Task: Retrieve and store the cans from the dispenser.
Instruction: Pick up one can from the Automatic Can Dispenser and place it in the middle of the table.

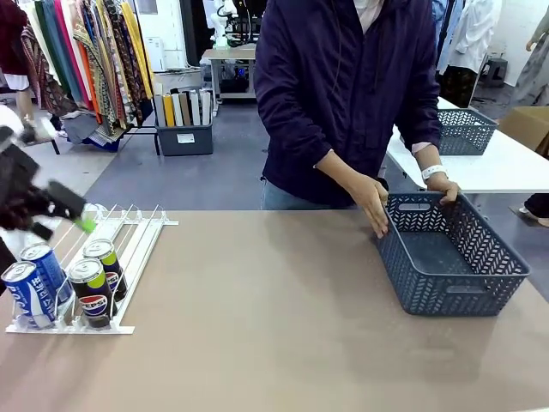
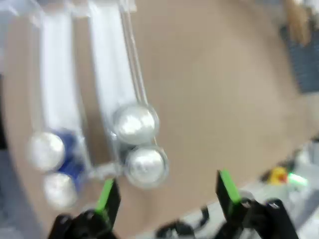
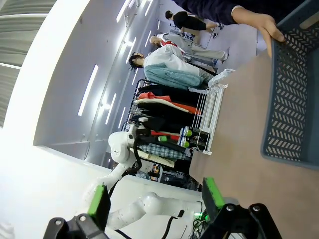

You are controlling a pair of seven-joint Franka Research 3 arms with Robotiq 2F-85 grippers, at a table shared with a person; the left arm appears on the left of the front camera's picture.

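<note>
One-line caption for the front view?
Open left gripper hovers above the dispenser with four cans at its front end, while a person holds the grey basket with both hands.

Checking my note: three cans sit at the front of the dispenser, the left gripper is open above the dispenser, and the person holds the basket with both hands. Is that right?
Not quite. The front view shows four cans at the front of the dispenser, two blue and two black. The rest stands: the left gripper is open above the dispenser, and the person's hands both hold the basket.
</note>
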